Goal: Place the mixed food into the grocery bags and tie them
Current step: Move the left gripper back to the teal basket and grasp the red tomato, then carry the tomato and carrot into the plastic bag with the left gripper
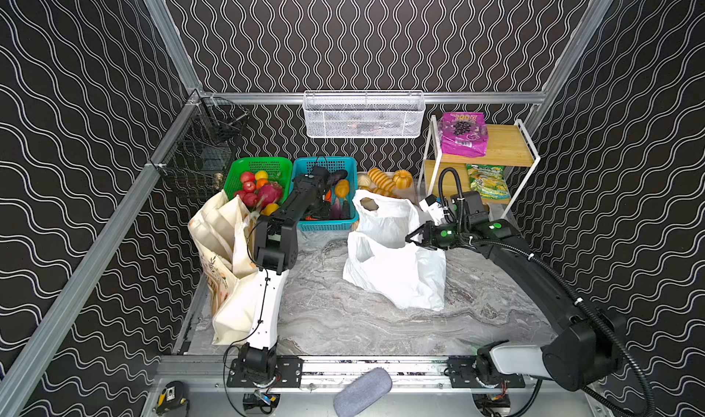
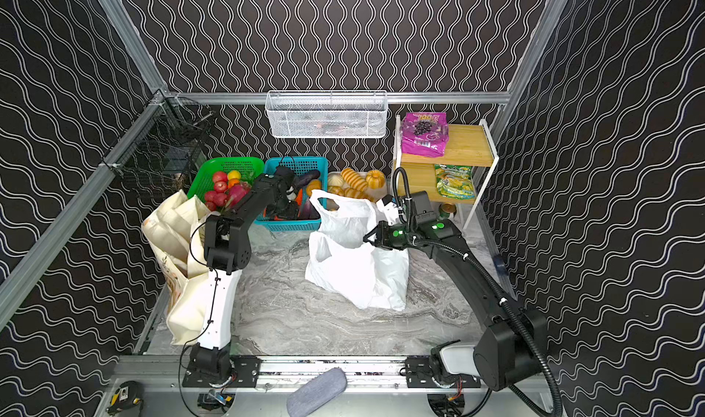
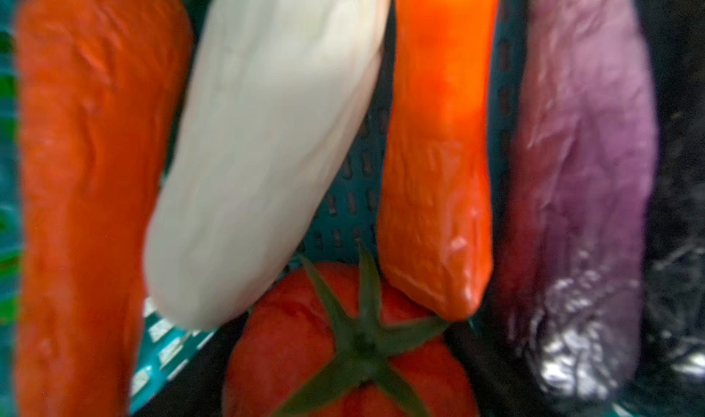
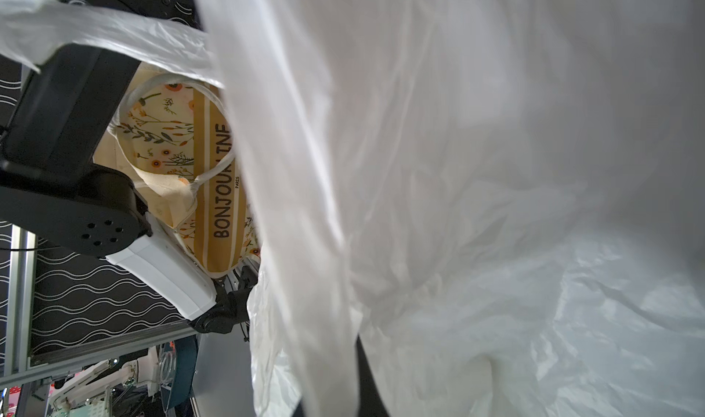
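**Reaching into teal basket, pinching bag**

Holding left gripper low inside it, mostly open; facing radish between two carrots, tomato and eggplant just beneath. Clamping right gripper shut on bag rim. Finding tote far beyond, by left arm.

Your top views look down from the front, sharing the whole tabletop, left wrist view close inside the teal basket, right wrist view against the white bag, facing the canvas tote.
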`<state>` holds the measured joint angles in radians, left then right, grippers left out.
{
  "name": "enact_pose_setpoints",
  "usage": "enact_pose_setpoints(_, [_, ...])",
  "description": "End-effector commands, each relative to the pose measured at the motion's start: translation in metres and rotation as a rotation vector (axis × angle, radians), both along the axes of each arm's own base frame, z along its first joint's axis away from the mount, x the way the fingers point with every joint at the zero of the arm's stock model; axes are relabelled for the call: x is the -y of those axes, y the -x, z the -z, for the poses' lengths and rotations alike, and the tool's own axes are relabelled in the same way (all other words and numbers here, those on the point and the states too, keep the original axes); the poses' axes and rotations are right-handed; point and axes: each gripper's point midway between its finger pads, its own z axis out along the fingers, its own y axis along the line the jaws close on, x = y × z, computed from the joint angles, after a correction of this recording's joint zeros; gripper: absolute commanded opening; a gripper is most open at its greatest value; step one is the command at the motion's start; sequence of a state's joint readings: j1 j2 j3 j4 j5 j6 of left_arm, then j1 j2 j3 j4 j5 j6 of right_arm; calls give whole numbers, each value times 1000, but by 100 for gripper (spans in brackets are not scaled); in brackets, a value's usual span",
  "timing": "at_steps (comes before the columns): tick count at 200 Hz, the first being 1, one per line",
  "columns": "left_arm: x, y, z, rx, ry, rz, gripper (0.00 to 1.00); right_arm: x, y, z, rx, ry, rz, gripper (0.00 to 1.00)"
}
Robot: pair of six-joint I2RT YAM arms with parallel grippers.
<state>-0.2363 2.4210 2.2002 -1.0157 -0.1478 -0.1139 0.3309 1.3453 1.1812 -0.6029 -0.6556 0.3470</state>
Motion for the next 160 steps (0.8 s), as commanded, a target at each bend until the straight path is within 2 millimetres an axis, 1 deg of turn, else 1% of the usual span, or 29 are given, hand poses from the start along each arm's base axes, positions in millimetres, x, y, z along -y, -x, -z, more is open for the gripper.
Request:
enact_pose_setpoints(1, [3, -8, -35, 88, 30, 12, 60, 1, 0, 1, 7, 9, 2, 0])
enact_pose_setpoints(9, [6, -7, -50, 116, 50, 14, 58, 2, -2, 1, 7, 12, 6, 0])
enact_pose_setpoints(22, [12, -3, -82, 169, 91, 22, 57, 2, -3, 0, 11, 10, 13, 0])
enact_pose_setpoints(39, [26, 10, -123, 234, 156, 51, 58, 0, -4, 0, 7, -3, 8, 0])
enact_pose_setpoints(57, [47, 31, -164, 298, 258, 99, 59, 0, -6, -1, 7, 1, 15, 0])
enact_pose_setpoints(77, [75, 61, -197, 350, 383, 172, 59, -3, -7, -7, 15, -21, 9, 0])
enact_pose_setpoints(89, [87, 79, -216, 385, 449, 195, 58, -5, -8, -9, 16, -37, 8, 0])
enact_pose_setpoints(100, [96, 97, -228, 411, 494, 216, 57, -5, -9, -10, 14, -42, 9, 0])
enact_pose_setpoints(118, [94, 121, -241, 457, 529, 191, 55, -5, -10, -12, 14, -41, 16, 0])
enact_pose_setpoints(120, [94, 124, -240, 456, 531, 187, 55, -5, -10, -12, 14, -42, 17, 0])
enact_pose_setpoints(131, [87, 137, -243, 479, 543, 150, 53, -5, -12, -13, 19, -44, 25, 0])
enact_pose_setpoints(147, [72, 155, -244, 510, 522, 100, 52, -4, -13, -16, 24, -46, 36, 0])
enact_pose_setpoints(160, [64, 167, -250, 541, 522, 90, 50, -5, -14, -17, 26, -47, 40, 0])
